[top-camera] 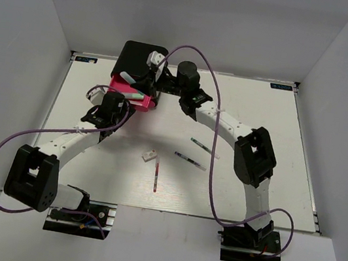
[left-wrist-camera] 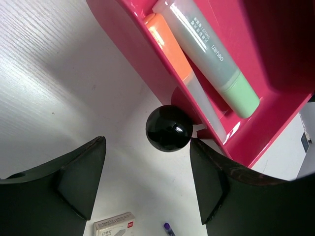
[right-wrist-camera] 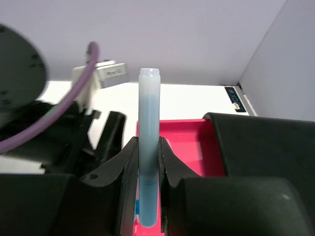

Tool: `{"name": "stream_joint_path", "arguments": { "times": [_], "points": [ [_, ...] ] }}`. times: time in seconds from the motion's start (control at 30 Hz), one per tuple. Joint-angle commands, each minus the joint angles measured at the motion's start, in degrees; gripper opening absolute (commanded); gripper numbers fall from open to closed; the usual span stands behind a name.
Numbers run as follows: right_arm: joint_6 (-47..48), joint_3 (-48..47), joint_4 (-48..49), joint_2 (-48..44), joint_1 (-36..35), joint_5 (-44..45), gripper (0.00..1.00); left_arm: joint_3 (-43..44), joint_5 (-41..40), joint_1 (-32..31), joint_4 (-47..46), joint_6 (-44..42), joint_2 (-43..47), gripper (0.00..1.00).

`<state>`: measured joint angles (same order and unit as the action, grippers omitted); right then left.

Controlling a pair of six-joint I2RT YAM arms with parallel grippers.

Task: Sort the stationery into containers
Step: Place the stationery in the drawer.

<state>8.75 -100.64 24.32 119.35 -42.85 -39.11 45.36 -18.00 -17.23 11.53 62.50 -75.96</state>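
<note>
In the left wrist view, the left pincer point(left-wrist-camera: 147, 179) gapes either side of the black knob point(left-wrist-camera: 169, 128), clear of it. Above, the pink drawer point(left-wrist-camera: 123, 49), cut off by the frame, holds an orange-capped marker point(left-wrist-camera: 165, 42) and a pale green bar point(left-wrist-camera: 216, 64). The right pincer point(right-wrist-camera: 148, 157) clamps a pale blue stick point(right-wrist-camera: 148, 113) upright over the drawer, its lower end in view.

the knob point(left-wrist-camera: 169, 128) sits between the left pincer's point(left-wrist-camera: 147, 164) spread jaws, touching neither. beyond it, a marker point(left-wrist-camera: 167, 44) and a bar point(left-wrist-camera: 206, 54) lie side by side in the drawer point(left-wrist-camera: 125, 44). the right pincer point(right-wrist-camera: 147, 157) grips a pen point(right-wrist-camera: 148, 108) upright over that drawer.
</note>
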Motion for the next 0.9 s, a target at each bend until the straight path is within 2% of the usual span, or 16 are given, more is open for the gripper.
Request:
{"name": "stream_joint_path", "arguments": {
  "times": [0.0, 0.07, 0.3, 0.33, 0.4, 0.43, 0.53, 0.63, 0.8, 0.87],
  "points": [
    [-2.95, -4.2, 6.62, 2.46, 0.05, 3.87, 0.0, 1.91, -1.07, 0.36, -0.98, -0.89, 1.88, 0.79],
    [-2.6, -5.17, 7.23, 4.56, -0.13, 6.92, 0.0, 1.92, -1.07, 0.36, -0.98, -0.89, 1.87, 0.79],
    [-1.55, -8.96, 5.31, 9.58, -0.39, 9.23, 0.0, 2.45, -1.07, 0.36, -0.46, -1.42, 0.82, 0.79],
    [-1.46, -8.7, 4.87, 9.59, -0.39, 9.32, 0.13, 2.45, -1.07, 0.36, -0.46, -1.42, 0.82, 0.79],
    [-0.76, -8.26, 4.25, 9.41, -0.22, 9.49, 0.26, 2.45, -1.07, 0.36, -0.98, -1.42, 0.3, 0.79],
    [-0.58, -7.73, 4.16, 9.06, -0.13, 9.67, 0.38, 2.45, -1.07, 0.36, -1.59, -1.42, 0.29, 0.79],
    [-0.14, -6.06, 4.42, 7.57, 0.05, 9.49, 0.5, 2.97, -0.46, 0.36, -2.82, -1.94, -0.24, 0.79],
    [-2.94, -4.92, 4.86, 4.85, 0.57, 9.06, 0.56, 3.5, 0.06, 0.36, -3.35, -2.47, -1.37, 0.79],
    [-7.52, -3.78, 4.42, 0.9, 1.63, 5.46, 0.56, 4.55, 0.6, 0.36, -4.67, -3.0, -2.43, 0.78],
    [-8.31, 0.07, 5.03, -2.6, 2.5, 5.8, 0.56, 4.56, 0.6, 0.36, -5.2, -3.61, -2.43, 0.77]
  ]
}}
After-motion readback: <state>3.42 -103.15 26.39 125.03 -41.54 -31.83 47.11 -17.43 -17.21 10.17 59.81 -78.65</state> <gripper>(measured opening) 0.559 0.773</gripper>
